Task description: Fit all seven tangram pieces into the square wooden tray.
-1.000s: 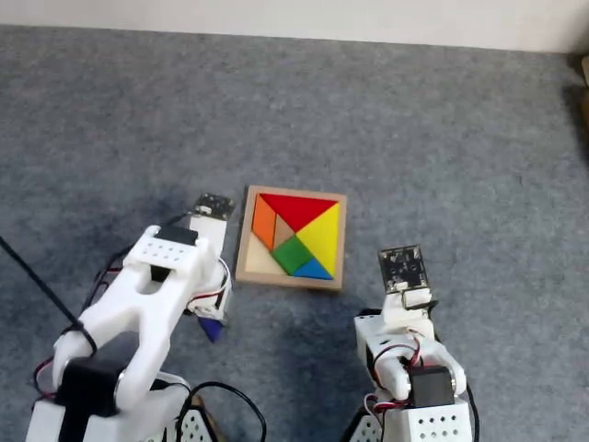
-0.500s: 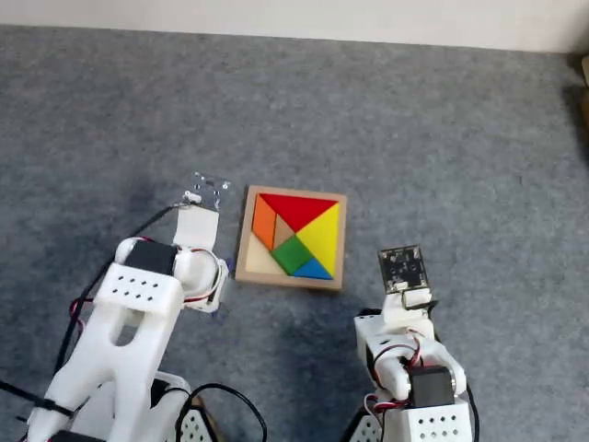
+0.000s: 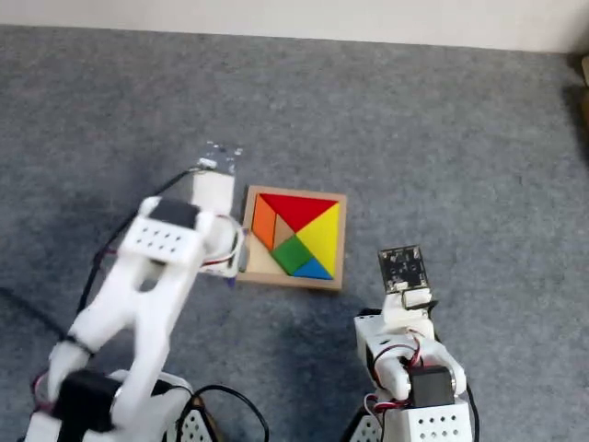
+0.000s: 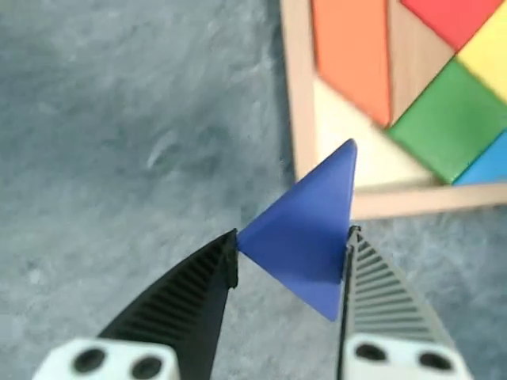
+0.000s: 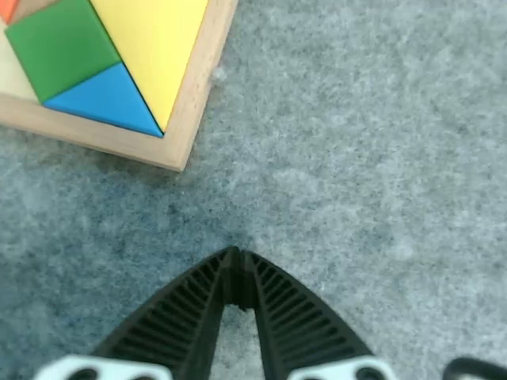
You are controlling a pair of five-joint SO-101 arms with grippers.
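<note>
The left gripper [image 4: 291,237] pinches the dark blue triangle [image 4: 313,214] over the square wooden tray's [image 4: 297,79] rim, beside its pale corner gap [image 4: 348,150]. Lowered at this angle, a corner would likely catch the rim or the orange parallelogram [image 4: 352,55]. There is one tray, one held triangle and six pieces [image 3: 299,209] seated inside; the right gripper [image 5: 238,273], pressed together, sits just off another tray corner.

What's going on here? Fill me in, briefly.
The left arm's hand is shut on a dark blue triangle, holding it at the rim of the wooden tray, on the side near the orange piece. The red, yellow, green and light blue pieces already lie in the tray. The right arm's hand is shut on nothing, over the carpet off the tray's corner.
</note>
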